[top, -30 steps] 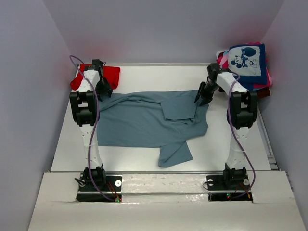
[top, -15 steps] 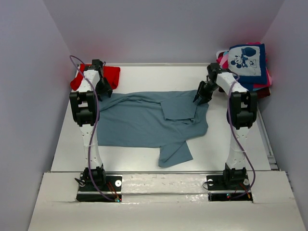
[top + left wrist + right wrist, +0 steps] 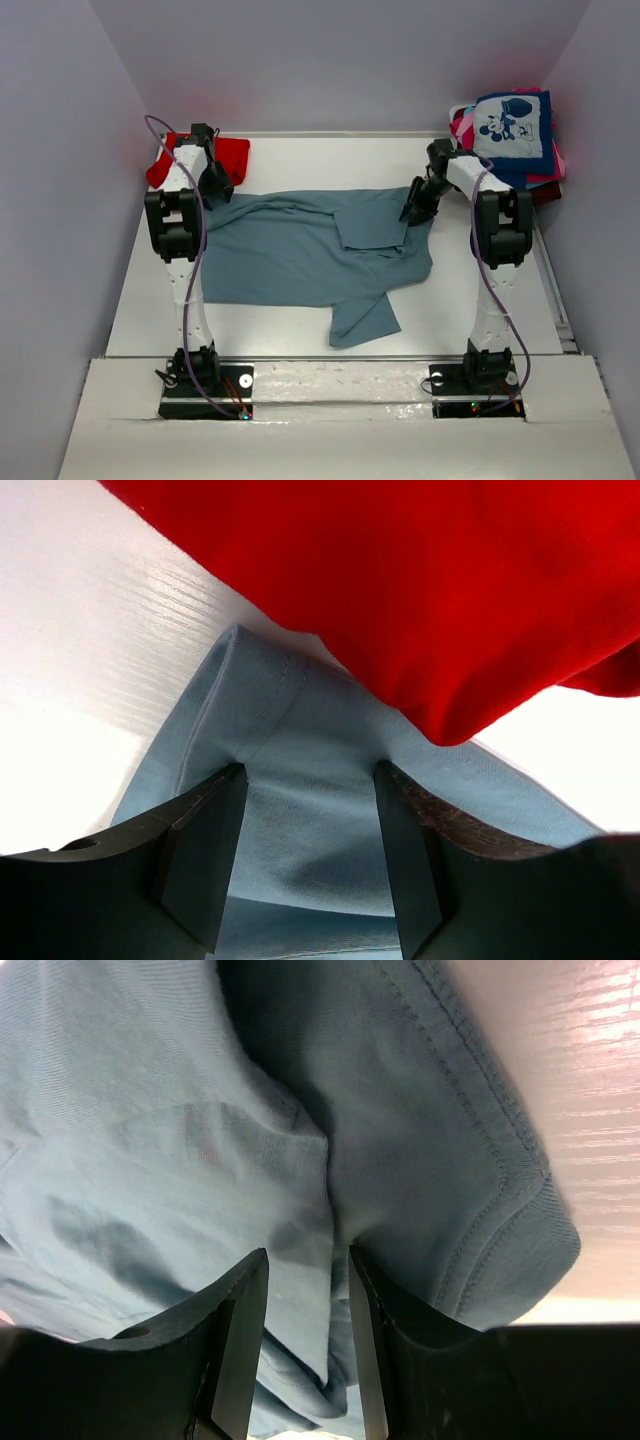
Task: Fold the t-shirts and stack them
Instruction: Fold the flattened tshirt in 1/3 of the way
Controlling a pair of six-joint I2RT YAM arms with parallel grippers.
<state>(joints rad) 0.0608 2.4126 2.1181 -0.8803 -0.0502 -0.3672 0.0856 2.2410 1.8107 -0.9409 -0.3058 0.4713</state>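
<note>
Right gripper point(image 3: 308, 1260) hovers part open over the blue tee point(image 3: 300, 255) at 2 o'clock; left gripper point(image 3: 310, 780) straddles its 10 o'clock corner, jaws released.

We are seeing the left arm point(image 3: 188, 300) and right arm point(image 3: 487, 310) wearing white shells broken by chunky black joint blocks point(image 3: 175, 225); purple cables point(image 3: 206, 245) are looping along both from black bases point(image 3: 190, 400) at the frame's bottom, and matte black wedge-shaped fingers point(image 3: 200, 870) are filling the wrist views' lower edges.
</note>
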